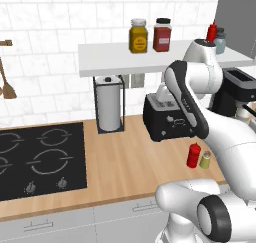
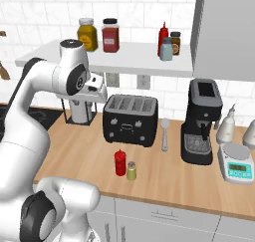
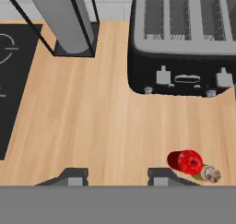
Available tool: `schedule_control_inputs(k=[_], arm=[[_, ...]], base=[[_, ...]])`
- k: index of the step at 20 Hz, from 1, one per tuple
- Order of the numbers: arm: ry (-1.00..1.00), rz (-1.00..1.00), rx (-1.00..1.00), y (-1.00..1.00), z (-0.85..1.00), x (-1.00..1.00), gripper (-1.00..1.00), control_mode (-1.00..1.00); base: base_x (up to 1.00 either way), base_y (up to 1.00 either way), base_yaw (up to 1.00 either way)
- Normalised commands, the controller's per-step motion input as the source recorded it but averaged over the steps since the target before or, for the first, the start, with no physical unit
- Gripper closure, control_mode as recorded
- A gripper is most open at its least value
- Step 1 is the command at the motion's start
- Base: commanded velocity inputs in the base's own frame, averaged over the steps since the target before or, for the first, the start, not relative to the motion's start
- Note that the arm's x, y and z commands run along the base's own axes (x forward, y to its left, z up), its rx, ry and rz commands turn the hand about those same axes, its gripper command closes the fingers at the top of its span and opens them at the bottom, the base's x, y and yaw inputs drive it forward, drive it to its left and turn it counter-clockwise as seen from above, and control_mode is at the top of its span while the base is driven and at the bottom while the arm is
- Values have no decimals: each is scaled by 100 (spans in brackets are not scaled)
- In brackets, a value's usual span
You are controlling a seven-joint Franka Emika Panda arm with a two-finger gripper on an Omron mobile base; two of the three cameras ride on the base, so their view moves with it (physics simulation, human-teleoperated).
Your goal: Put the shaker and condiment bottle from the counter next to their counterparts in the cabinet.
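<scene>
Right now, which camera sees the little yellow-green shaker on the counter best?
The right base view: the shaker stands whole beside the red condiment bottle. The left base view shows it close to the arm. The hand view looks down on its top.

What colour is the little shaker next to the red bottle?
Yellow-green with a pale grey top; the shaker shows best in the right base view.

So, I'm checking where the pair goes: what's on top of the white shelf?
On the white shelf: yellow jar, red jar, red squeeze bottle, grey-blue shaker; a dark-lidded jar partly hidden behind them.
</scene>
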Motion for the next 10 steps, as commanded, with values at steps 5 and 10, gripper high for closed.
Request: schedule_control_inputs(k=[5,10], arm=[[-1,0,0,0,0,-3,-100,-100],[0,-5,0,0,0,-3,-100,-100]], base=[[0,0,0],[0,0,0]])
